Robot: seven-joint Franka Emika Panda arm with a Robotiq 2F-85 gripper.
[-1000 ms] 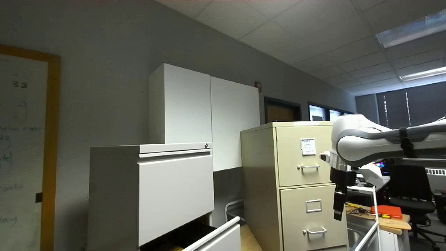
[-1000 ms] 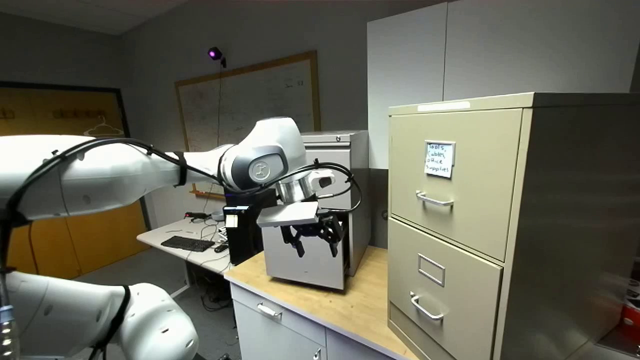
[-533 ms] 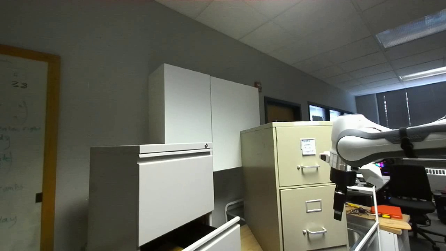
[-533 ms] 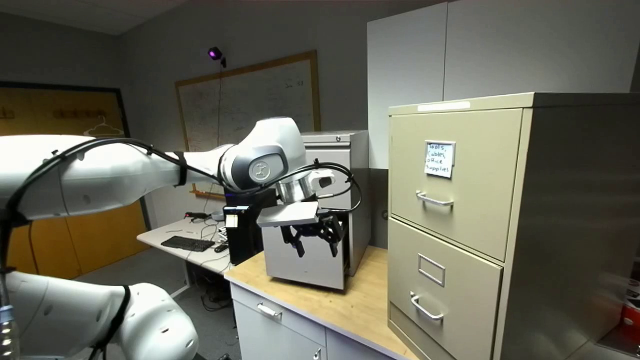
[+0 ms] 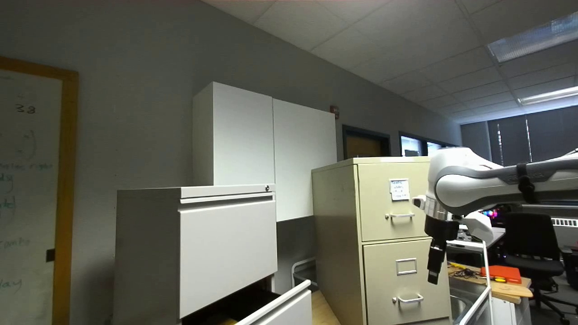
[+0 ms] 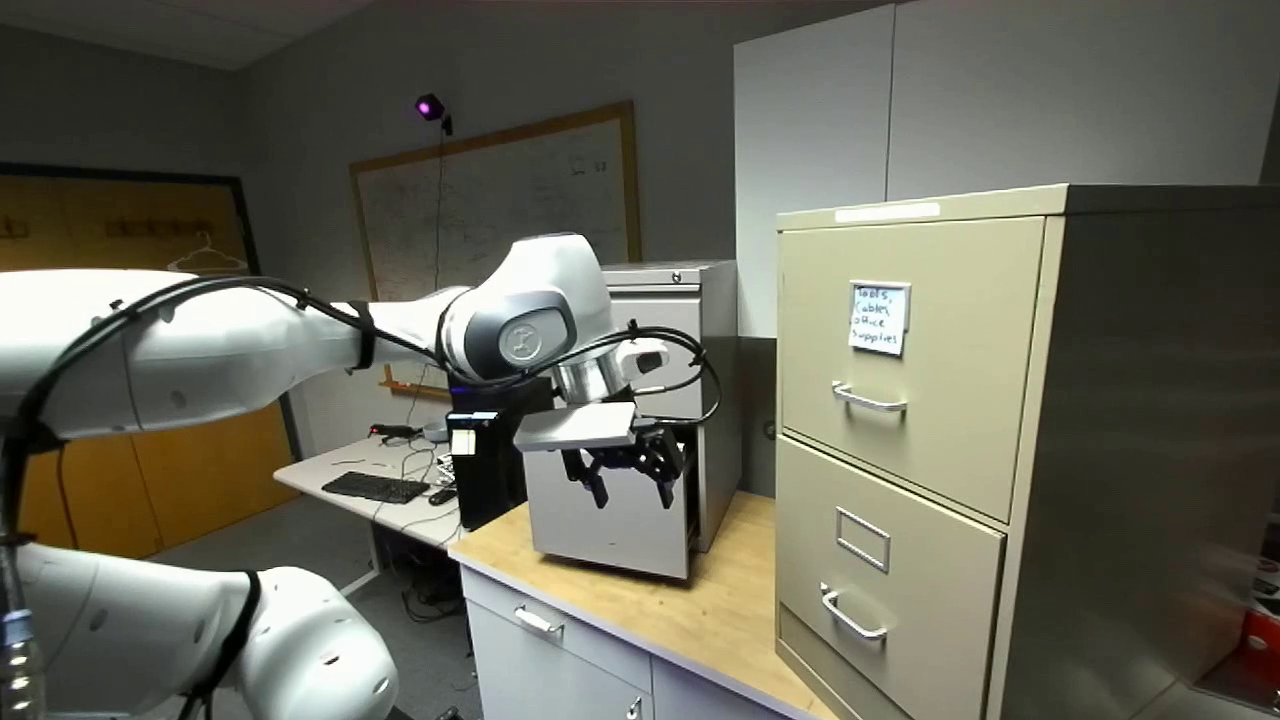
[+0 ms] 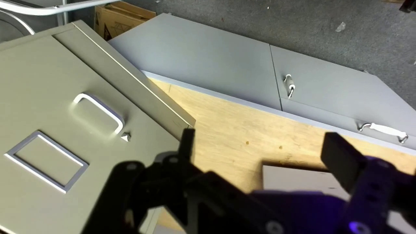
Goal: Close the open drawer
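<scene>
The open drawer (image 5: 291, 307) is pale grey-white and sticks out from the bottom of the grey cabinet (image 5: 228, 253), below its flat upper panel. Its dark inside shows behind the long rim. In an exterior view its front face (image 6: 610, 535) stands over the wooden counter, partly hidden by my gripper (image 6: 634, 495). In the wrist view a corner of that front (image 7: 297, 178) shows between and below my fingers (image 7: 260, 138). My gripper is open and empty, pointing down, in front of the drawer and apart from it; it also shows in an exterior view (image 5: 433, 276).
The beige tall cabinet (image 6: 900, 470) with handled drawers stands beside the grey cabinet. The wooden counter (image 6: 720, 620) lies under both, above low grey cupboards (image 6: 560, 640). A desk with a keyboard (image 6: 375, 487) is behind the arm. White wall cupboards (image 5: 244, 140) hang above.
My gripper has shifted slightly toward the grey cabinet and tilted a little in the last half second. It stays open. The drawer has not moved.
</scene>
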